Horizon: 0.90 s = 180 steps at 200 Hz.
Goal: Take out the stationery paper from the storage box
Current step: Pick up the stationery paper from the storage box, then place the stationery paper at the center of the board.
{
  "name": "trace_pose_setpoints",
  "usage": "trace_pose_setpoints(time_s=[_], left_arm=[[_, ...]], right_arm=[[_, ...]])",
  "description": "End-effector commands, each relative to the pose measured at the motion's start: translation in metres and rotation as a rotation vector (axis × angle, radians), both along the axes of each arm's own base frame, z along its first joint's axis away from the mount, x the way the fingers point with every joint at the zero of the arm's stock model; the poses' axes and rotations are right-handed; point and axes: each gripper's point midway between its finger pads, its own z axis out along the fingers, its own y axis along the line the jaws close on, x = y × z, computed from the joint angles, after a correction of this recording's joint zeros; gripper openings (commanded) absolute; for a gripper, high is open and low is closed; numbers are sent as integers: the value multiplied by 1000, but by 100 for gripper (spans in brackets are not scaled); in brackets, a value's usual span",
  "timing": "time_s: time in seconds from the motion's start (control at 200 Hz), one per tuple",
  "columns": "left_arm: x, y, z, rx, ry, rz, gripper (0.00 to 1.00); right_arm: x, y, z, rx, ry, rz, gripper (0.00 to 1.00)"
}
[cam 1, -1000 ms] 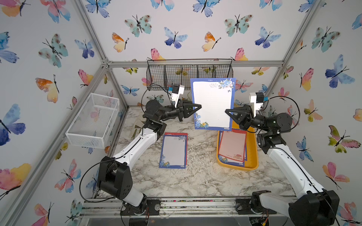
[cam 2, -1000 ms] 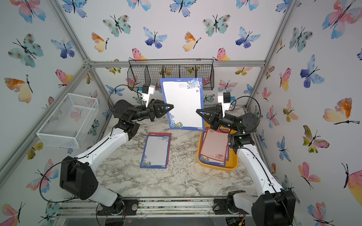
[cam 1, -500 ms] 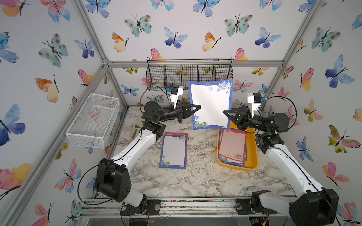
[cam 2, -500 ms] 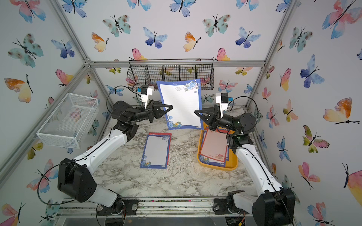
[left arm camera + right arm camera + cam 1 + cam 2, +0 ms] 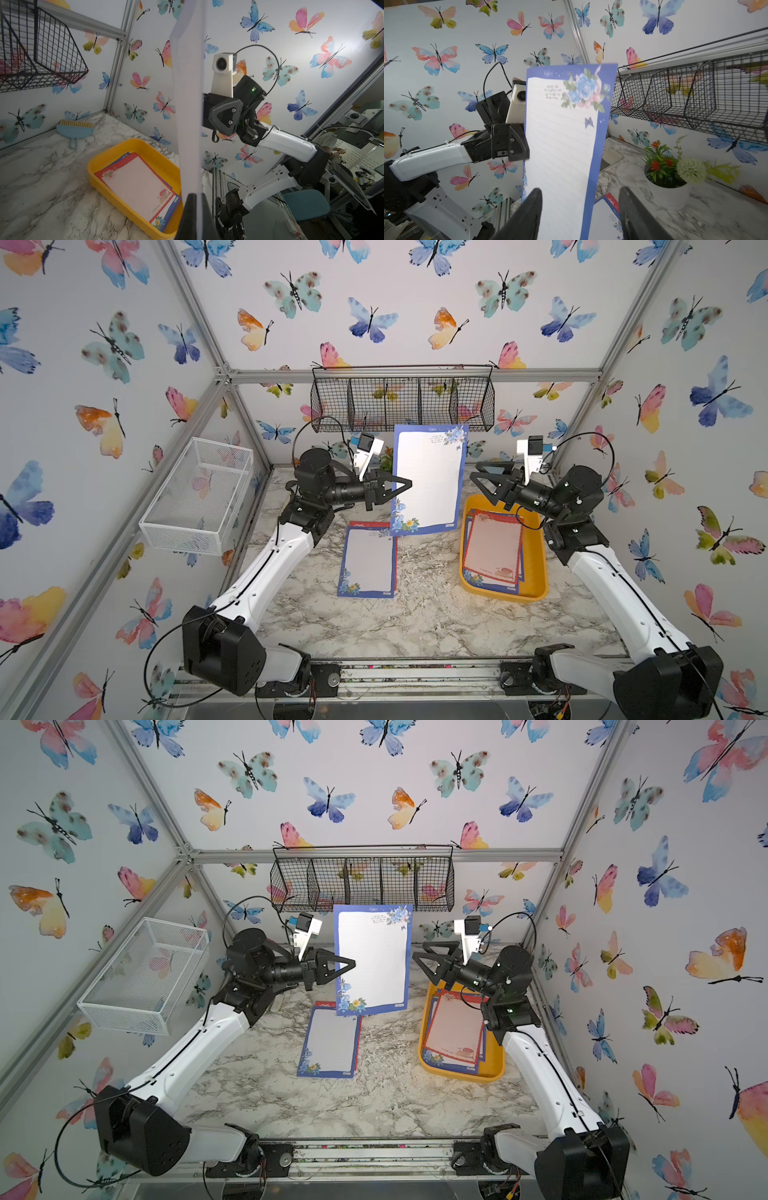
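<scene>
Here, your left gripper (image 5: 409,484) was clamped shut on a blue-bordered sheet (image 5: 430,481), gripping the edge nearest your left arm. It held the sheet upright in the air above the marble table (image 5: 415,614), flower corner uppermost. In both top views the sheet's top edge overlapped the black wire basket (image 5: 403,404) on the back wall. In the left wrist view the sheet showed edge-on, pinched between the two fingers (image 5: 190,216).

Your right gripper (image 5: 474,475) stood with its jaws apart just beside the sheet's opposite edge. In both top views a narrow gap showed between its tips and the paper, and it held nothing.

The storage box (image 5: 534,572) sat on the table beneath your right arm. A stack of sheets (image 5: 494,547) lay inside it, a red-bordered pink one on top, with blue edges showing beneath. Apart from the box, toward your left arm, another blue-bordered sheet (image 5: 368,560) lay flat on the table with a red edge showing from under it. A white mesh basket (image 5: 199,497) hung on the side wall by your left arm.
</scene>
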Motion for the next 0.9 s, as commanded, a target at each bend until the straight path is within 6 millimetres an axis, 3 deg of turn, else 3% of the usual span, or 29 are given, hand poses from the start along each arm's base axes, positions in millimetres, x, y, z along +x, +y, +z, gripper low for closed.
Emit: trace_pose_setpoints(time_s=[0.0, 0.2, 0.45, 0.671, 0.896], left_arm=[[-5, 21, -49, 127, 164, 41, 0], [7, 52, -129, 225, 452, 119, 0], [13, 76, -223, 439, 669, 184, 0], [17, 95, -281, 467, 847, 197, 0], [20, 114, -310, 476, 917, 271, 0]], right_arm=[[-2, -5, 13, -35, -55, -61, 62], [-2, -6, 11, -39, -60, -69, 62], [5, -5, -1, -47, -26, -74, 60], [19, -4, -10, -119, 8, -94, 58], [25, -2, -21, -125, 33, -86, 58]])
